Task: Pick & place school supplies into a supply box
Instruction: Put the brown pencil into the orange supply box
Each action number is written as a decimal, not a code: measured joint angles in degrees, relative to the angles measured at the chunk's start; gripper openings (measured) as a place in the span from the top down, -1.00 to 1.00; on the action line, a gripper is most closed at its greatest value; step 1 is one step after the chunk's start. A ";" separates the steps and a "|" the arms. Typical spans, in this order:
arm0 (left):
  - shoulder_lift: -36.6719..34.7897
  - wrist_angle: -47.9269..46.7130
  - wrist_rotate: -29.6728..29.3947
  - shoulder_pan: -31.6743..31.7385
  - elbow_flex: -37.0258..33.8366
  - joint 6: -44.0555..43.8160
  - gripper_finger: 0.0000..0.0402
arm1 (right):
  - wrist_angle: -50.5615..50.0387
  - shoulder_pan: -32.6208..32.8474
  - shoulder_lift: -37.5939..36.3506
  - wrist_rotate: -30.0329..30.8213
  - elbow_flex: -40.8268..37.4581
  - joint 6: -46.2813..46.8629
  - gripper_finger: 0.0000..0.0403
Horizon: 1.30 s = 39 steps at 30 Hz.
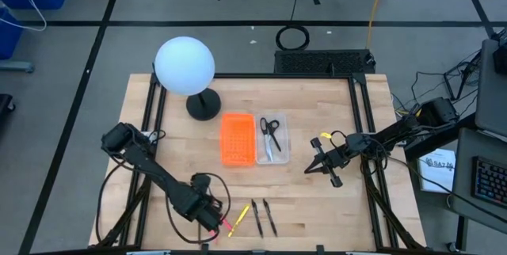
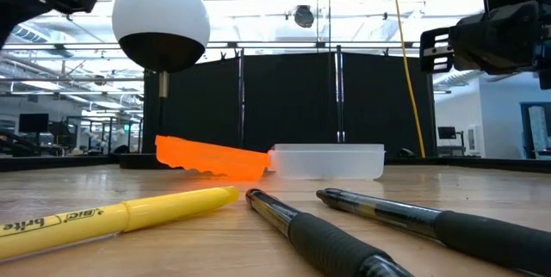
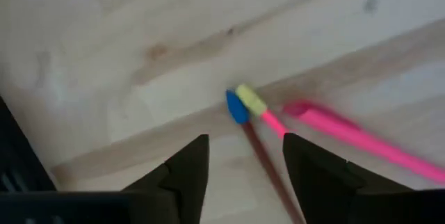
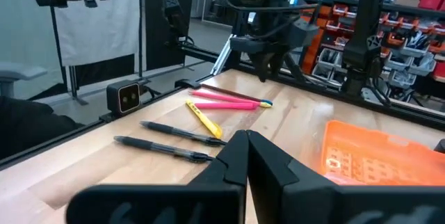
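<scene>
Near the table's front edge lie a brown pencil with a blue cap (image 3: 237, 107), a pink pencil with a yellow end (image 3: 252, 101) and a pink pen (image 3: 361, 139). My left gripper (image 3: 243, 165) hangs open over them, pointing down, one finger on each side of the brown pencil without touching it. Beside them a yellow pen (image 1: 244, 217) and two dark pens (image 1: 264, 218) lie flat on the wood. The clear supply box (image 1: 273, 138) holds black-handled scissors (image 1: 270, 131). My right gripper (image 1: 310, 168) hovers shut to the right of the box, holding nothing.
An orange perforated tray (image 1: 238, 138) sits against the box's left side. A lamp with a white globe (image 1: 184, 65) stands at the back left. Black frame rails (image 1: 360, 128) line the table's left and right sides. Bare wood lies between the box and the pens.
</scene>
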 joint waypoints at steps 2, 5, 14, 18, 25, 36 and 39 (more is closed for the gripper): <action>-0.03 0.66 1.25 -0.03 -1.31 0.10 0.00 | -0.03 0.00 0.00 0.00 0.00 -0.02 1.00; -0.03 2.59 1.98 -0.21 -3.94 -0.22 0.02 | -0.28 0.00 0.02 0.02 0.00 -0.07 1.00; -0.16 12.72 2.55 0.48 -10.19 1.17 0.21 | -0.59 0.00 0.02 0.05 0.00 -0.09 1.00; -0.16 14.66 3.81 0.34 -12.37 0.14 0.24 | -0.85 0.00 0.02 0.07 0.00 -0.09 1.00; -0.44 17.33 2.81 -0.42 -15.00 -1.10 0.24 | -0.86 -0.02 0.02 0.07 0.00 0.34 1.00; -1.04 27.23 3.03 -0.39 -21.03 2.67 0.45 | -1.86 -0.02 0.03 0.07 0.00 0.52 1.00; -1.10 28.51 3.34 0.05 -21.43 4.80 0.64 | -1.96 -0.02 0.02 0.07 0.00 0.52 1.00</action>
